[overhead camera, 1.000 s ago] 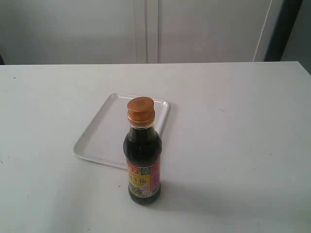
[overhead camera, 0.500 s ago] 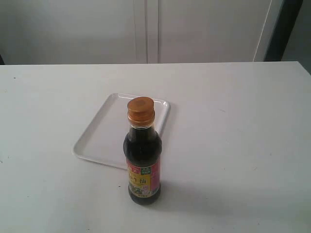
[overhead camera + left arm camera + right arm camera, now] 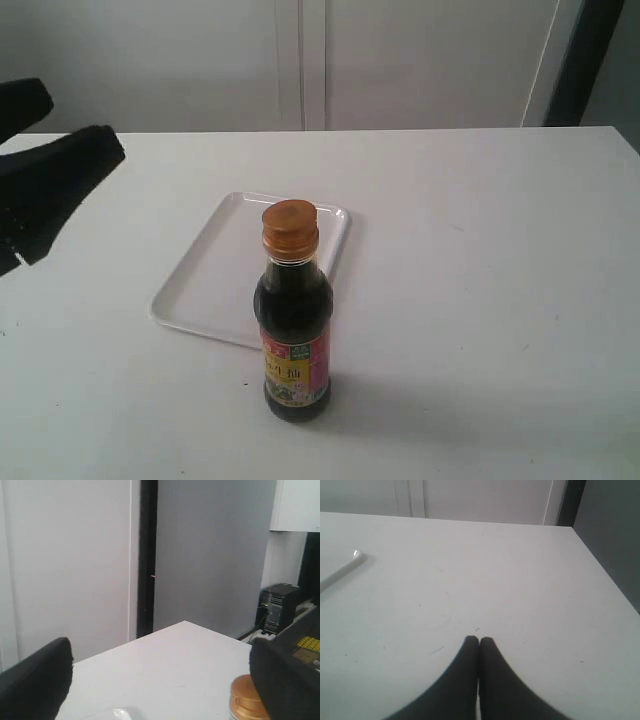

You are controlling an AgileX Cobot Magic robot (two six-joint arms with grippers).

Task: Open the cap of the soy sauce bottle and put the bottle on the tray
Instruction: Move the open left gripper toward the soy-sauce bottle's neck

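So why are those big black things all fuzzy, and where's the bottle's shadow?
Exterior view: the left gripper sits near the lens, so it blurs; the soy sauce bottle throws a faint shadow to its right. Left wrist view: fingers soft and dark. Right wrist view: fingers blurry too.

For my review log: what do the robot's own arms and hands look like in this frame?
The left hand is matte black with two broad, blunt-tipped fingers. The right hand is also matte black, its fingers tapering from wide bases to rounded tips. No cables, markings or coverings are visible. The arms themselves stay out of view.
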